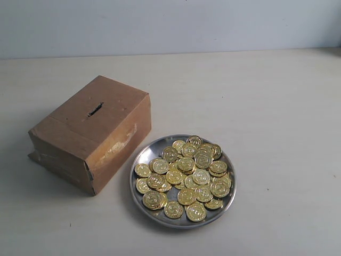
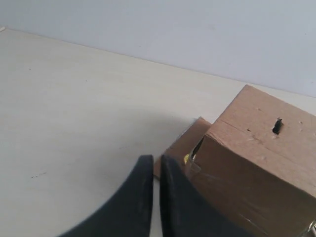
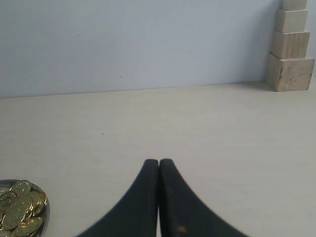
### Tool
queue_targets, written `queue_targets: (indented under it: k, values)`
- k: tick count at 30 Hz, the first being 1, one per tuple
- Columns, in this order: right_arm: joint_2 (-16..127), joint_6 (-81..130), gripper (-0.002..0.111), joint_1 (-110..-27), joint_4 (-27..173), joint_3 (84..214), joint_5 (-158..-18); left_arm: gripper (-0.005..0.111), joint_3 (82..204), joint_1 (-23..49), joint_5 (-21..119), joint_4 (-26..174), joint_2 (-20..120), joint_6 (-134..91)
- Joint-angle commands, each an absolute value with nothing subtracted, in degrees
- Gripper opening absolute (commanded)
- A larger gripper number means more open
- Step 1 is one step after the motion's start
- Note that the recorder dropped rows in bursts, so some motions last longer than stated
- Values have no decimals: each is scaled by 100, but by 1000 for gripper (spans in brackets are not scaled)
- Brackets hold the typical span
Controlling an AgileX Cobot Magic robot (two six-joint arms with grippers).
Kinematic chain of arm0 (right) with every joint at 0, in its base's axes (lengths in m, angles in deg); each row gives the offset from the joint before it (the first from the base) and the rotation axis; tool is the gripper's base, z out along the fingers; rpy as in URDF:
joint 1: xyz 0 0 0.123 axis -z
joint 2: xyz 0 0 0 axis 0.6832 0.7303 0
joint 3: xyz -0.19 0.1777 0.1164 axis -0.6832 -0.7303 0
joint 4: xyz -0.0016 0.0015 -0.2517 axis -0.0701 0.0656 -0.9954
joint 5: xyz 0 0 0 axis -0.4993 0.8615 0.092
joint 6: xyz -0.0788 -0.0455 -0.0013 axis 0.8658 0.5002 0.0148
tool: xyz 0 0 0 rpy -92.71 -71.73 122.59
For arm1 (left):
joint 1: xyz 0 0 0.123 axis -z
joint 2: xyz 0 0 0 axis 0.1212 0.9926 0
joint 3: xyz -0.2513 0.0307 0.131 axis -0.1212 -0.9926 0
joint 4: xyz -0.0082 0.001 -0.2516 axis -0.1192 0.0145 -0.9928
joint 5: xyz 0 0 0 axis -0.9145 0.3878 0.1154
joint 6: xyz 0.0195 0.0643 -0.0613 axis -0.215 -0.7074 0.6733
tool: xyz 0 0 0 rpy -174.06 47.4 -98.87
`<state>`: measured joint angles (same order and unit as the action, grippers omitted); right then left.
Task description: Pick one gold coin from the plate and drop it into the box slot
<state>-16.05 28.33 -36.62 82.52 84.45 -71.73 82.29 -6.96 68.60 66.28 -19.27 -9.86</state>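
In the exterior view I am looking at a pale tabletop (image 1: 277, 106) under a plain light wall. No pincer is showing. One cardboard box (image 1: 90, 133) is sitting left, its single slot (image 1: 95, 110) on top. Just beside it one silver plate (image 1: 145, 156) is carrying gold coins (image 1: 186, 176), too heaped to count.

In the left wrist view the left gripper (image 2: 155, 160) is hanging nearly together, a sliver between its tips, gripping nothing, near the box (image 2: 256, 163) and slot (image 2: 278, 126); contact I cannot tell.

In the right wrist view the right gripper (image 3: 158, 163) is pressing tip to tip, empty, apart from the plate (image 3: 46, 217) and coins (image 3: 19, 210). Four stacked wooden blocks (image 3: 290, 44) are standing against the wall.
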Motion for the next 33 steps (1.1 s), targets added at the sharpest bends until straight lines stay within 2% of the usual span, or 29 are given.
queue_targets:
  k: [1, 33]
  values:
    - [-1631, 2803, 0, -3642, 8241, 8419, -7181, 0, 8232, -683, 6795, 6539, -1957, -951]
    - [-1631, 3101, 0, -3642, 8098, 8419, -6811, 0, 8232, -696, 6836, 6596, -1957, -1121]
